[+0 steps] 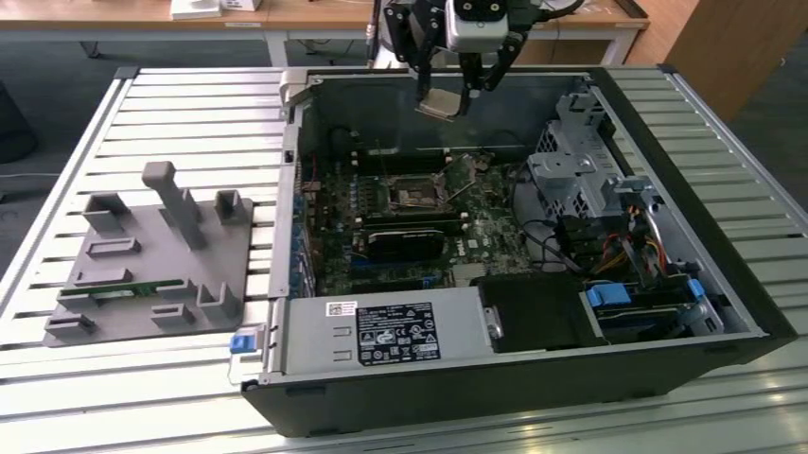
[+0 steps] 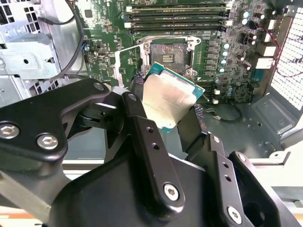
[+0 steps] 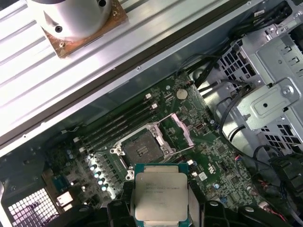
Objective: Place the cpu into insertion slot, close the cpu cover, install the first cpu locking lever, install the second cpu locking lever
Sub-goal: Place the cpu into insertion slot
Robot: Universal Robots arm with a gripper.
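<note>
0 of 4 steps are finished: the jaws pinch the cpu (image 2: 170, 97) in the air, well apart from the empty insertion slot (image 2: 169, 53), whose cpu cover (image 2: 124, 66) stands open.

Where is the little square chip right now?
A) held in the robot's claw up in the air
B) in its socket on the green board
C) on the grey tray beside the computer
A: the gripper pinches the chip in the air, while the socket sits empty.
</note>
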